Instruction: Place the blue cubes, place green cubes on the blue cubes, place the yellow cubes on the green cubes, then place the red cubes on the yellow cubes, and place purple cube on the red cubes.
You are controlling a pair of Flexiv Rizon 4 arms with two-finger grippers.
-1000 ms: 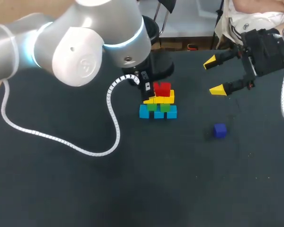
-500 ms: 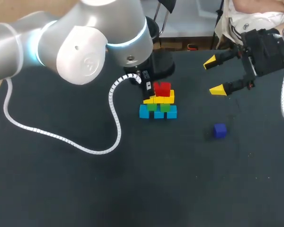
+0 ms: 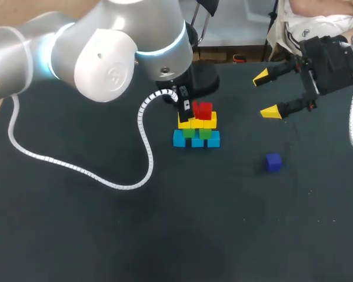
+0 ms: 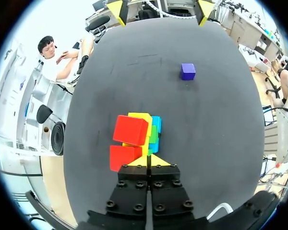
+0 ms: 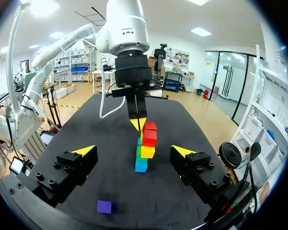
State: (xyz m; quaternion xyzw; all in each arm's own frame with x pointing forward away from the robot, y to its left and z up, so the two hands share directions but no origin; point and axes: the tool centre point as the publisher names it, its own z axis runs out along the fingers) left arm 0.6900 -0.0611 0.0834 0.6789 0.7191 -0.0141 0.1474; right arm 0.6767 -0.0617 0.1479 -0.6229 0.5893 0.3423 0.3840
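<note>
A cube stack (image 3: pixel 197 130) stands mid-table: blue cubes (image 3: pixel 196 140) at the bottom, then green (image 3: pixel 197 133), yellow (image 3: pixel 195 123) and red cubes (image 3: pixel 203 110) on top. In the left wrist view the two red cubes (image 4: pixel 127 142) sit slightly askew. My left gripper (image 4: pixel 148 161) is shut on nothing, its tips against the stack's far-left side by the nearer red cube. The purple cube (image 3: pixel 273 162) lies alone on the table to the right, ahead of the stack in the left wrist view (image 4: pixel 187 71). My right gripper (image 3: pixel 265 94) hangs open above the table's right rear, with the stack (image 5: pixel 145 146) ahead between its fingers.
The left arm's white coiled cable (image 3: pixel 76 170) trails across the dark table (image 3: pixel 223 235) left of the stack. The left arm's big joint (image 3: pixel 106 47) overhangs the table's rear left.
My left arm has shifted slightly rightward, its shut gripper closer against the stack's top. The right arm and the purple cube have stayed put.
</note>
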